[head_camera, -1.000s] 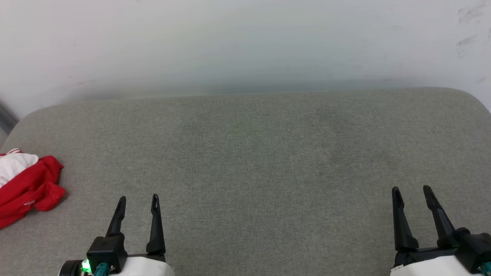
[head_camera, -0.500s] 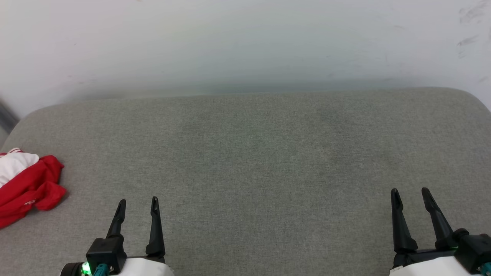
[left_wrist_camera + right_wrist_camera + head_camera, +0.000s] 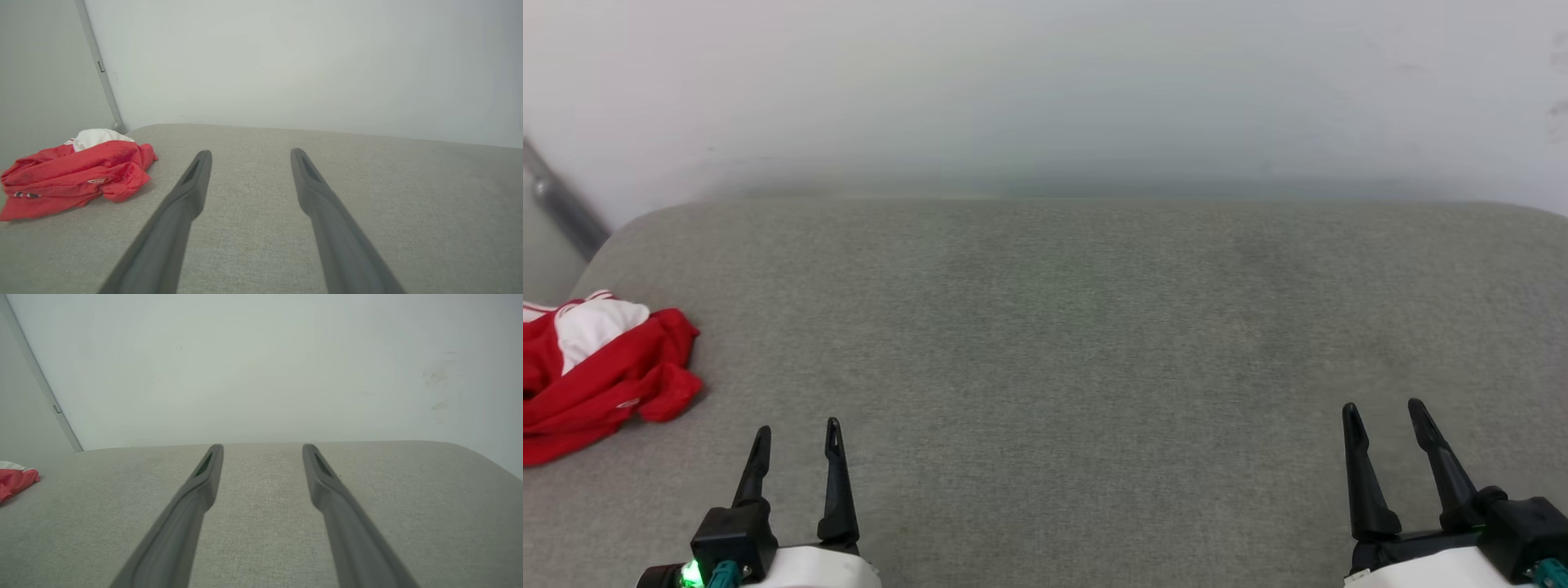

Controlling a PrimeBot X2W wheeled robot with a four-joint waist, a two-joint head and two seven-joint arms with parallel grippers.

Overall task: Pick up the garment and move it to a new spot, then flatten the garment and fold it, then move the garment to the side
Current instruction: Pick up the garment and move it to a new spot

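Pick-up is starting: left gripper (image 3: 796, 425) and right gripper (image 3: 1383, 404) are hanging open, empty; garment (image 3: 613, 384) is lying left of the left jaws, likely needing a leftward reach.

soft even light, perhaps slight blur

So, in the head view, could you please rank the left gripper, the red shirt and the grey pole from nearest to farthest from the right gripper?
From the right gripper:
1. Left gripper, level with it, across the cushion.
2. Red shirt, crumpled farther left and slightly back.
3. Grey pole, beyond the shirt at the far left corner.
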